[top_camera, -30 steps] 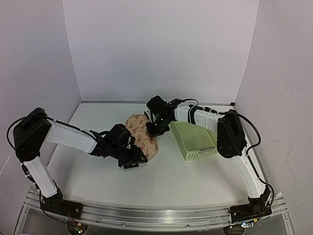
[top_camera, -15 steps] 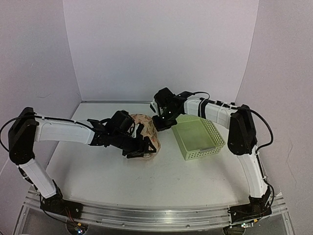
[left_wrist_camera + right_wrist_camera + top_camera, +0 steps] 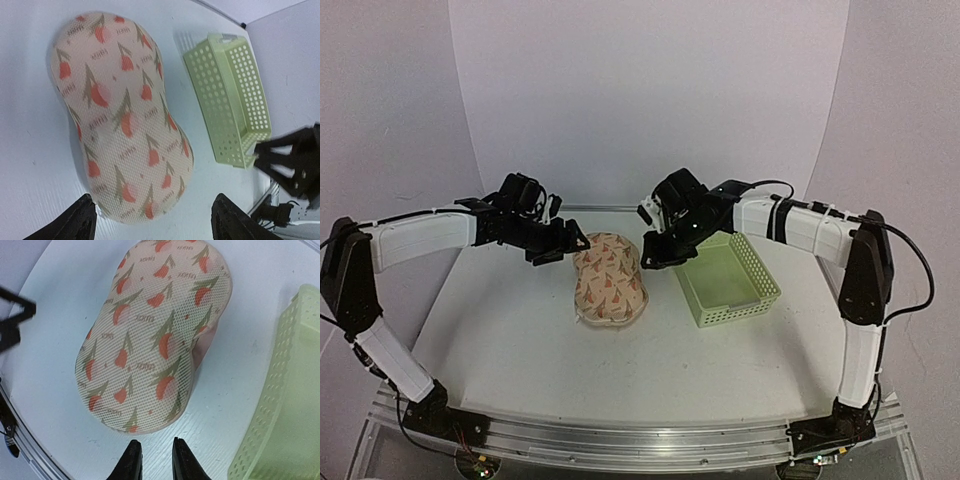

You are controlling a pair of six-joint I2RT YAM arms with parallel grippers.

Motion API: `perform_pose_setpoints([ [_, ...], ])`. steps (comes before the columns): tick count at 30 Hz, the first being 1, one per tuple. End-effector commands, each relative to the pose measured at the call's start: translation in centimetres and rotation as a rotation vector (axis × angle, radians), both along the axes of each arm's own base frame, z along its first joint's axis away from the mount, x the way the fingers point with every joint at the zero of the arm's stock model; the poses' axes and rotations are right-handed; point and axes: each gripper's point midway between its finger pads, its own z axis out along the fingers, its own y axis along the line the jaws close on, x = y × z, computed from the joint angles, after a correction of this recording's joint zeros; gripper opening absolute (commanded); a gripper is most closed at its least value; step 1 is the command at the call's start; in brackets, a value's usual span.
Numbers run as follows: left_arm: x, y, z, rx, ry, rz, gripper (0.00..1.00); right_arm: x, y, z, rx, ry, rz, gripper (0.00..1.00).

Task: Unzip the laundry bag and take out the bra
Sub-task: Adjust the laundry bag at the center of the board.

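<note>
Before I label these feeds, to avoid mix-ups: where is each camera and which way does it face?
Top: above, behind the bases, facing down the table; left arm, right arm show.
Left wrist: on left arm, looking down at the bag; left claw open wide.
Right wrist: likewise; right claw narrowly parted.
Shared: bag and basket.

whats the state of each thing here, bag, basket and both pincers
laundry bag, lying flat on the table, free of both pincers, nothing sticking out; zip not visible
basket, upright, empty, beside the laundry bag without touching it
left pincer, wide open, empty, above the laundry bag
right pincer, slightly open, empty, above the table by the laundry bag's end
</note>
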Motion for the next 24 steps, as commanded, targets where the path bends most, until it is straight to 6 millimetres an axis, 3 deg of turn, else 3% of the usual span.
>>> perform_pose_setpoints([
  [1,4.9,1.0,0.8,0.051,-0.086,-0.029,0.81,-3.6,2.5,2.3,0.112,0.017,0.058,0.26],
  [4,8.1,1.4,0.4,0.071,-0.103,-0.026,0.81,-4.9,3.6,1.2,0.13,0.047,0.085,0.28],
  [7,12.1,1.6,1.6,0.056,-0.15,-0.015,0.81,-5.9,5.9,0.5,0.141,0.062,0.13,0.2],
  [13,18.2,-1.1,2.1,-0.041,-0.188,-0.08,0.74,-4.1,10.0,-0.1,0.186,0.05,0.114,0.0],
  [18,20.1,-4.4,0.1,-0.161,-0.134,-0.178,0.53,-3.2,11.3,-2.9,0.152,0.063,0.073,0.0],
  [24,20.1,-5.8,-2.3,-0.215,-0.077,-0.234,0.25,-2.7,11.4,-5.3,0.125,0.081,0.034,0.0],
])
